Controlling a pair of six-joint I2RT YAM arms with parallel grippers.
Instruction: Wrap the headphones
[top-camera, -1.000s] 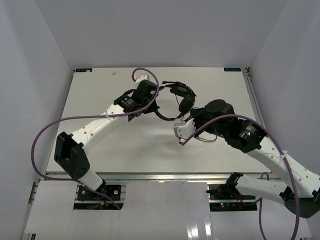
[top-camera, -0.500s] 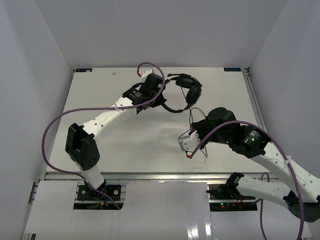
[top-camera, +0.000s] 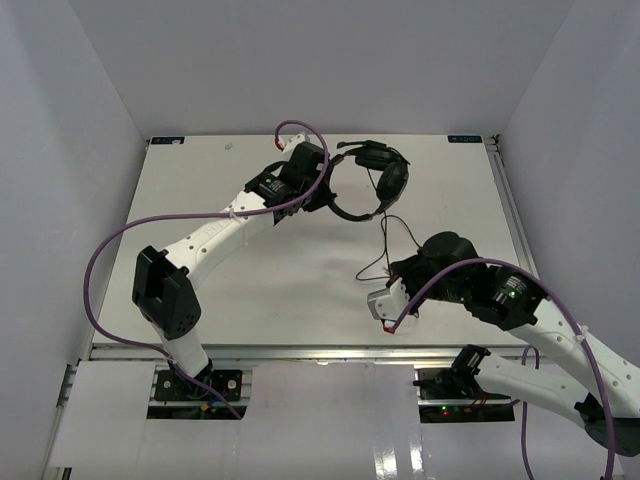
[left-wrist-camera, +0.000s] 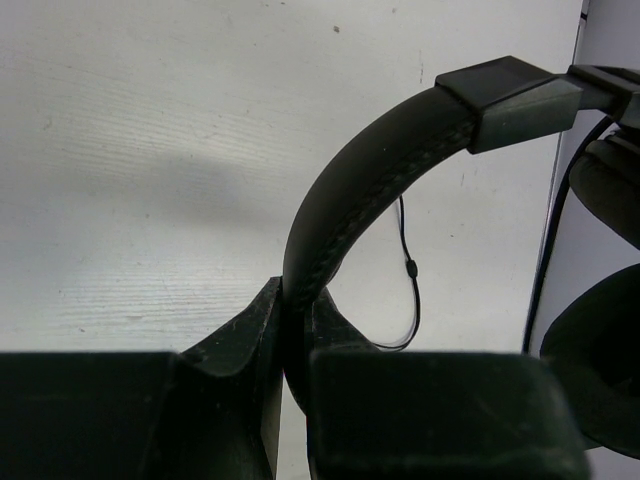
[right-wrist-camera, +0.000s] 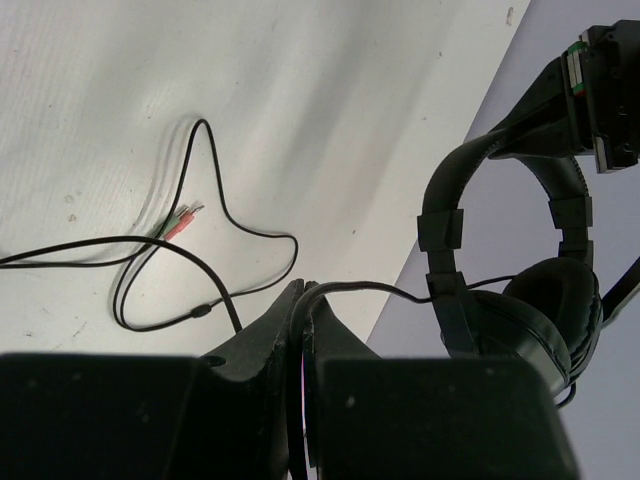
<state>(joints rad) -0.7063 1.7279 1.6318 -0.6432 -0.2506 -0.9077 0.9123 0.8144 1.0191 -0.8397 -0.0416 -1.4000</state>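
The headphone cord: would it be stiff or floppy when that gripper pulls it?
Probably floppy: the cord lies in loose loops and kinks on the table. It looks thin and light, so it likely trails wherever the right gripper pinching it goes. The small plugs at its end might drag or snag.

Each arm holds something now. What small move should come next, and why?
Probably the right gripper should carry the cord around the headphones, which the left gripper holds by the headband: the cord is pinched, and slack lies loose on the table.
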